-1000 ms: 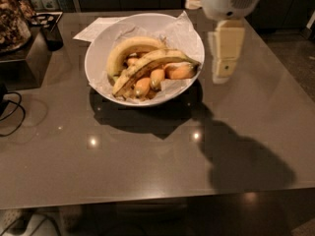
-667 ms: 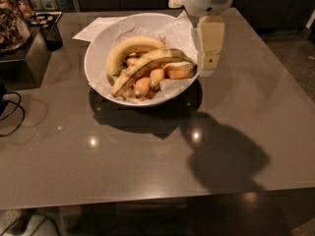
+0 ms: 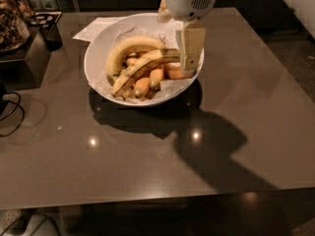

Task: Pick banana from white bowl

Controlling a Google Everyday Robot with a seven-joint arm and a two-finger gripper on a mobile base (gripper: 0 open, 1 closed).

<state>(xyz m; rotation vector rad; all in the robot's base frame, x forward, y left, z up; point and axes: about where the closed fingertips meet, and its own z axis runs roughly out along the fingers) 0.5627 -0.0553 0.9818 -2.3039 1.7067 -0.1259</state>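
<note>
The white bowl (image 3: 98, 50) stands on the grey table (image 3: 147, 151), lined with crinkled white paper. In it lies the banana (image 3: 140, 69), long, dull yellow with a dark streak and speckles, running from lower left to upper right. A cleaner yellow curved banana (image 3: 125, 48) lies behind it. Short orange-yellow bananas (image 3: 147, 81) lie beside and under it. My gripper (image 3: 191, 58) hangs from the white arm head over the bowl's right side, its cream finger (image 3: 191, 43) just above the right end of the banana and the stubby bananas.
A sheet of white paper (image 3: 93, 28) lies behind the bowl at the left. A dark box with items on top (image 3: 24, 48) stands at the far left, and black cables (image 3: 10, 109) hang at the table's left edge. The arm's shadow falls on the table's right front.
My gripper has moved left, from beside the bowl's right rim to over the bowl's right side. The view has not drawn closer to the bowl.
</note>
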